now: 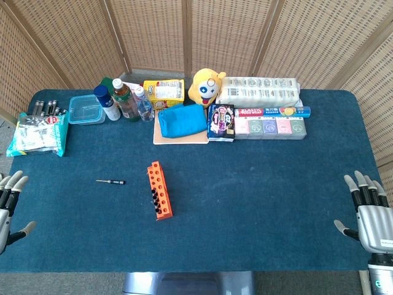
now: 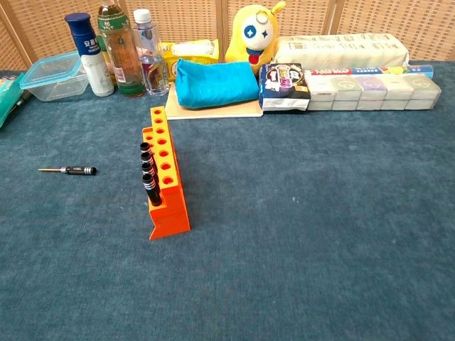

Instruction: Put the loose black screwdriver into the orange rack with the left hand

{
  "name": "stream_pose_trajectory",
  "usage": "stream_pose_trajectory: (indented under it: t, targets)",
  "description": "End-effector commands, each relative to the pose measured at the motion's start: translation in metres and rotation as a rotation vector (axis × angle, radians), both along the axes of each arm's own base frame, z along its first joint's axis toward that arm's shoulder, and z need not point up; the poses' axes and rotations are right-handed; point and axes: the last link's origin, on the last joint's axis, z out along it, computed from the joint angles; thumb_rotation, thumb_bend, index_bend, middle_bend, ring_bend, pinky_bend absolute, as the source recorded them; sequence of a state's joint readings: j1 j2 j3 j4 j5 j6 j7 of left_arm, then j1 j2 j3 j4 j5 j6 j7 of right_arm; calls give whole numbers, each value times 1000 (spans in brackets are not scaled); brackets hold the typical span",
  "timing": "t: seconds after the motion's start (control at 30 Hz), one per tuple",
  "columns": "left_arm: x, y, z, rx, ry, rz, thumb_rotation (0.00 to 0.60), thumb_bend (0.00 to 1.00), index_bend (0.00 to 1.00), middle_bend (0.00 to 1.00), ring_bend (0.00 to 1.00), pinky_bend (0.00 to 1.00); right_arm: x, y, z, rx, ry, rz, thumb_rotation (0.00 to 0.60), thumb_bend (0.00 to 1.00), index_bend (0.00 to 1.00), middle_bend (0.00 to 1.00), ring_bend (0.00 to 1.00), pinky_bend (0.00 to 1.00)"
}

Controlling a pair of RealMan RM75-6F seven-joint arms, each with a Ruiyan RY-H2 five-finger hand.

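The loose black screwdriver [image 1: 111,182] lies flat on the blue tablecloth, left of the orange rack [image 1: 159,190]; in the chest view the screwdriver [image 2: 70,170] points its thin shaft to the left. The rack [image 2: 166,177] stands upright with several black screwdriver handles sticking out of its left side. My left hand [image 1: 8,206] is raised at the table's left edge with fingers spread, well apart from the screwdriver and holding nothing. At the right edge my right hand [image 1: 370,214] is likewise empty with fingers apart. Neither hand shows in the chest view.
Along the back stand a clear plastic box [image 1: 86,109], bottles [image 1: 125,99], a blue pouch on a board [image 1: 182,120], a yellow plush toy [image 1: 206,88], boxed goods [image 1: 270,126] and a packet [image 1: 38,133] at the far left.
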State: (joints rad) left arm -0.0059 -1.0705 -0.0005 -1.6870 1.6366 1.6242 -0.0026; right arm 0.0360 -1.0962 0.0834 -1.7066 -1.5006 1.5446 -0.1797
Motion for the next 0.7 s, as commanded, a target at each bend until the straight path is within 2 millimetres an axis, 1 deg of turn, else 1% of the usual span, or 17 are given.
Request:
stream_pose_trajectory:
  t: [0.03,0.1,0.13,0.17,0.23,0.27,0.3,0.37,0.4,0.43,0.5,0.6,0.63,0.67,0.7]
  targets:
    - [0,1,-2,-12,-6,-1,600,74,0,0,0,3,1,1,-1,8,-11,3,600,0,58,0,0,0]
    - [0,3,-3,-11,-14,-14,600,76,0,4,3,3,2,1,0,12,-15,6,600,0,58,0,0,0]
    - [0,4,-3,-7,-17,-21,600,80,0,46,33,4,2,1,0,13,-17,7,600,0,58,0,0,0]
    - [1,5,-3,0,-23,-35,600,84,0,98,81,3,2,2,0,14,-21,8,600,0,58,0,0,0]
    - [2,6,-3,12,-37,-57,600,97,0,281,284,3,2,2,1,14,-28,9,600,0,58,0,0,0]
    - [3,7,-3,19,-44,-70,600,103,0,315,332,3,2,2,1,13,-31,10,600,0,58,0,0,0]
    - [3,7,-4,21,-47,-76,600,115,0,325,357,3,2,2,1,13,-32,10,600,0,58,0,0,0]
    - [4,8,-3,39,-52,-104,600,159,0,209,273,24,2,2,3,9,-36,10,600,0,58,0,0,0]
    - [4,9,-3,61,-42,-126,600,196,0,109,176,62,2,2,3,9,-39,10,600,0,58,0,0,0]
    - [4,10,-4,79,-21,-152,600,231,0,30,82,106,2,3,4,11,-41,10,600,0,58,0,0,0]
    - [4,9,-8,69,-20,-173,600,263,0,0,6,149,1,2,4,15,-43,9,600,0,58,0,0,0]
    - [2,12,-10,62,-21,-190,600,251,0,0,1,110,1,2,3,20,-43,10,600,0,58,0,0,0]
    - [2,12,-11,66,-22,-190,600,235,0,0,21,96,2,2,3,20,-43,10,600,0,58,0,0,0]
    - [2,13,-10,78,-23,-191,600,225,0,11,59,102,2,2,3,20,-44,10,600,0,58,0,0,0]
    - [2,14,-10,93,-21,-197,600,214,0,77,178,159,2,2,3,19,-45,10,600,0,58,0,0,0]
